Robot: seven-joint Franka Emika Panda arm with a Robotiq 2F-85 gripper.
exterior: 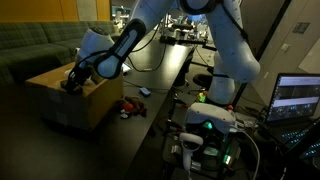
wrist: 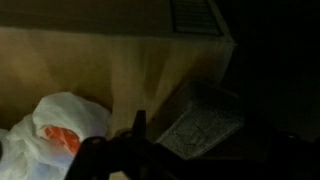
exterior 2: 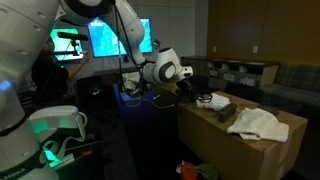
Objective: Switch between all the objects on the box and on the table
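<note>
a: entry one, the pincer?
b: pincer (exterior: 72, 81), jaws wide apart, poised over the top of the box (exterior: 62, 106).
a: closest to it?
b: wrist view: dark block (wrist: 200, 120) just ahead, white cloth (wrist: 60, 125) with an orange patch off to one side.
a: further out?
b: second white cloth (exterior 2: 258, 122) farther along the box top; red soft thing (exterior: 127, 104) well apart, on the black table (exterior: 155, 100).

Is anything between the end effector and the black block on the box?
No, nothing visible. The open end effector hangs close by the black block on the box; the white cloth lies off to the side.
</note>
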